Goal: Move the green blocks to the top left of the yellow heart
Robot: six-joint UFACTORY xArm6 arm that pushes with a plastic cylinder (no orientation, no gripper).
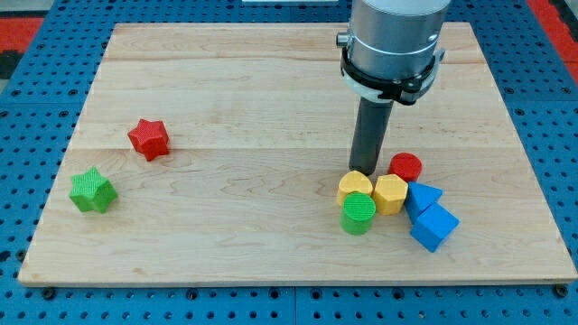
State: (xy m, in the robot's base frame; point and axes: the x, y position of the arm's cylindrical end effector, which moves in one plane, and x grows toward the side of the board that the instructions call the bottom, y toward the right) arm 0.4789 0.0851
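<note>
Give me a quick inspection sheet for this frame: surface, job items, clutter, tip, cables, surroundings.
Surface: wooden board, light, flat.
Job's things: green cylinder touching the yellow heart from the view's bottom; green star alone near the view's left edge.
Clutter: red star upper left of centre; yellow hexagon, red cylinder, blue triangle and blue cube clustered right of the heart.
Grippers: none; my tip is at the heart's top edge.
Cables: nothing seen.
Surroundings: blue pegboard around the board.
</note>
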